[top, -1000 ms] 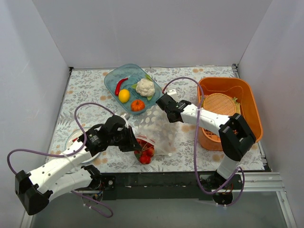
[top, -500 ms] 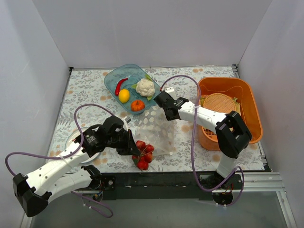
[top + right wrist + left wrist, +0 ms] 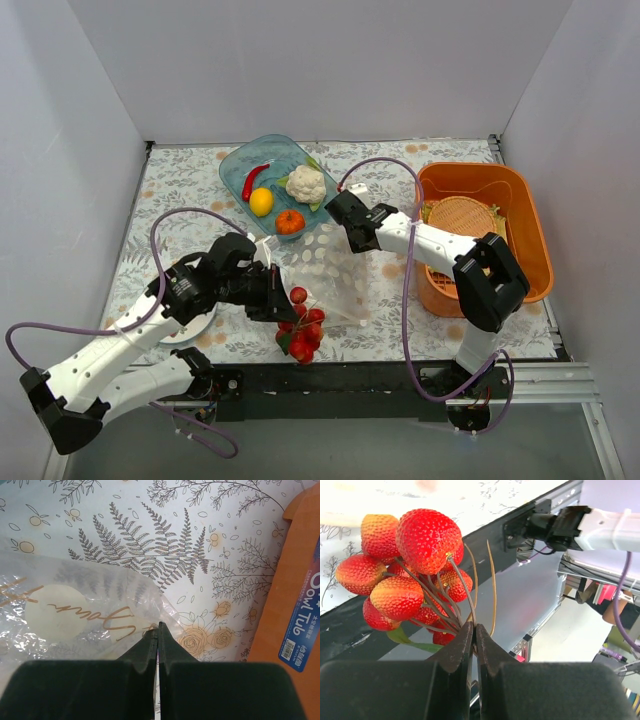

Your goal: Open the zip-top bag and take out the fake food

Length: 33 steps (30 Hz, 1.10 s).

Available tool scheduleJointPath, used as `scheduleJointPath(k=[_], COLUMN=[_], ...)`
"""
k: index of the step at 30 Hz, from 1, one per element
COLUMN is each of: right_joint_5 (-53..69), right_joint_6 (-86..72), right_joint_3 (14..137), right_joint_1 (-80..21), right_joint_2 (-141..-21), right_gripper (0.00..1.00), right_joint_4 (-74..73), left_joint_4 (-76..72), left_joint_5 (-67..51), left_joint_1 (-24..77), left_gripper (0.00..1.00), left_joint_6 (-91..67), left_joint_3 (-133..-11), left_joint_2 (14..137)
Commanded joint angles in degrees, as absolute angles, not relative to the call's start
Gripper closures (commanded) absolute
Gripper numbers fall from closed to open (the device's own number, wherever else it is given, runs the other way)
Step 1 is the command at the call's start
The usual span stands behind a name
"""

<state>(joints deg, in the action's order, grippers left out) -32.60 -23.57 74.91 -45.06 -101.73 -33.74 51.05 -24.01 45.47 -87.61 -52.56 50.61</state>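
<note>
Two arms share the job, and starting at the left, the left pincer [image 3: 474, 630] is pressed nearly shut on the thin stems of a strawberry bunch [image 3: 415, 565], the berries hanging off its tip just inside the near edge of the surface [image 3: 180, 190], short of the black rail. Just to the right lies the zip-top bag [image 3: 330, 275], crinkled and dotted. Its far corner is nipped by the right pincer [image 3: 158, 629], whose jaws stand fully closed on the film. Behind the bag, the teal bowl [image 3: 232, 170] holds the rest of the fake food: a chili [image 3: 253, 180], a lemon [image 3: 261, 201], a pumpkin [image 3: 290, 221] and a cauliflower [image 3: 306, 184]. At the far right is the orange tub [image 3: 530, 235]. The main risk, I judge, is the hold on those wiry stems: they are slim and springy, so a quick swing could let the bunch slip free, and from where it hangs it would likely drop onto the surface. The right grip takes only a sliver of slick plastic, so a stronger pull could let the bag slide out and sag back. Compared with a second ago, the bunch has come away from the bag mouth toward the near edge, the left arm has swung with it, and the right pincer has barely moved, still holding the bag.
</note>
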Motion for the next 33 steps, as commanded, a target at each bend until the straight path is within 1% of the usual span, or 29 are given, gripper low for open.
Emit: scheduleJointPath(k=[1, 4, 10, 17, 22, 26, 30, 33], right_joint_5=[-32.3, -32.3, -31.3, -30.1, -29.5, -28.6, -27.9, -26.5], right_joint_6=[-23.0, -22.9, -22.2, -21.4, -20.8, -20.6, -20.2, -20.5], right_joint_3=[74.5, 73.9, 72.3, 70.7, 69.4, 68.7, 68.6, 67.8], right_joint_1=[-44.8, -44.7, -44.3, -44.0, -43.8, -43.4, -43.2, -43.2], right_joint_2=[-101.2, -100.8, -99.4, -96.7, -95.9, -95.9, -95.8, -95.2], right_gripper=[0.99, 0.99, 0.99, 0.99, 0.99, 0.99, 0.99, 0.99], right_joint_4=[-32.5, -32.3, -31.5, -30.4, -29.6, -28.7, -28.5, -28.0], left_joint_4=[53.5, 55.5, 60.5, 60.4, 59.9, 58.8, 58.5, 54.5], left_joint_5=[-26.5, -26.1, -19.4, -17.5, -22.6, -25.3, -22.9, -23.4], left_joint_1=[45.2, 45.2, 45.0, 41.8, 34.1, 31.8, 30.8, 29.5], left_gripper=[1.0, 1.0, 1.0, 1.0, 1.0, 1.0, 1.0, 1.0], left_joint_6=[-85.7, -84.5, -82.0, -79.4, -75.8, -74.8, -74.7, -75.2], left_joint_3=[-58.3, -62.8, -72.1, -80.6, -86.6, -89.5, -92.2, -92.4], left_joint_2=[51.1, 52.5, 55.6, 60.8, 64.8, 67.1, 68.7, 70.3])
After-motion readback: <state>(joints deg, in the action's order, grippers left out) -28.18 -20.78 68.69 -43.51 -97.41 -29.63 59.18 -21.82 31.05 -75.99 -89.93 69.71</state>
